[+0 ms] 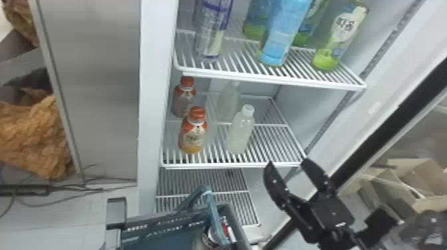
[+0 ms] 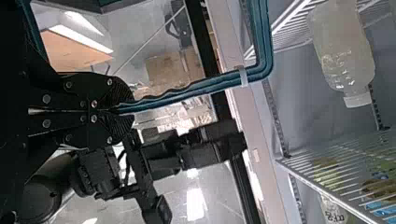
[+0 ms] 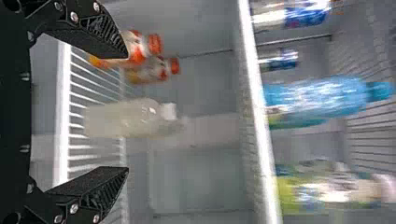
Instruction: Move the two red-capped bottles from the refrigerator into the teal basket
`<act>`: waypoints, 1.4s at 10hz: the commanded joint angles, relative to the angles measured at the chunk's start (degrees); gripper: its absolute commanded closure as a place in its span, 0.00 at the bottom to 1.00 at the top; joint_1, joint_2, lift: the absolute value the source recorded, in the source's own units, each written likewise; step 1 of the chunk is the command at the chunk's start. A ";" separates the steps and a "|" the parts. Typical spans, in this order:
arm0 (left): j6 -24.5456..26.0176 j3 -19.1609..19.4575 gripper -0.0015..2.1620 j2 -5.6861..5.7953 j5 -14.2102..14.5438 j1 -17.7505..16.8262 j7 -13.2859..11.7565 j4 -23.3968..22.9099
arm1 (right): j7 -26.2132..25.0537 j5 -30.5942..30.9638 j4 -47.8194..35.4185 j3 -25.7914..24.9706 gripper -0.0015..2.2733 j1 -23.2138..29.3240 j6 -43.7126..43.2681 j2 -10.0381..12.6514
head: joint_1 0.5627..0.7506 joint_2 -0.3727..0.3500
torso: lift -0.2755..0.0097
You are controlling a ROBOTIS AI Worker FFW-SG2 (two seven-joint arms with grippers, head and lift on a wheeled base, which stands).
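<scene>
Fingers of the right gripper [image 1: 287,162] are released and spread wide, and we see nothing grasped between them. In the head view, we locate this gripper near the front edge of the middle shelf [image 1: 229,165], toward its right side. The left gripper [image 2: 122,109] is clenched on the teal handle [image 2: 187,92], as we see in the left wrist view.

Both red-capped bottles are inside the refrigerator [image 1: 154,99], standing upright at the left side of the middle shelf. We identify the front red-capped bottle [image 1: 193,136] near the shelf's front edge and the rear red-capped bottle [image 1: 183,101] behind it, toward the left wall. To their right we note two white-capped bottles, the nearer one [image 1: 240,133] in front of the farther one [image 1: 228,101].

The teal basket [image 1: 151,236] is located low, in front of the refrigerator and below the level of the middle shelf. We observe items inside it but cannot tell what they are. On the upper shelf [image 1: 272,79], we find a blue bottle [image 1: 284,31] and a green-based bottle [image 1: 341,36] to its right.
</scene>
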 commanded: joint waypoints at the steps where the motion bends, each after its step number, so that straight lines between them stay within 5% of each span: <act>1: 0.14 -0.24 0.52 0.01 0.00 0.00 0.00 0.00 | -1.33 1.89 0.43 0.04 0.08 0.70 -5.08 0.60 | 0.70 0.03 | 0.17; 4: 0.42 -0.13 0.52 0.01 -0.46 0.42 0.00 0.00 | -5.11 2.92 3.80 2.09 0.09 -0.56 -11.41 0.51 | 0.70 0.03 | 0.17; 7: 0.70 -0.24 0.52 0.01 -0.57 0.56 0.00 0.00 | -12.58 2.69 6.76 9.63 0.09 -2.67 -14.50 -2.21 | 0.70 0.03 | 0.17; 14: 0.84 -0.13 0.52 0.01 -0.23 0.84 0.00 0.00 | -12.93 1.09 9.15 10.20 0.09 -4.08 -14.78 -2.30 | 0.70 0.03 | 0.17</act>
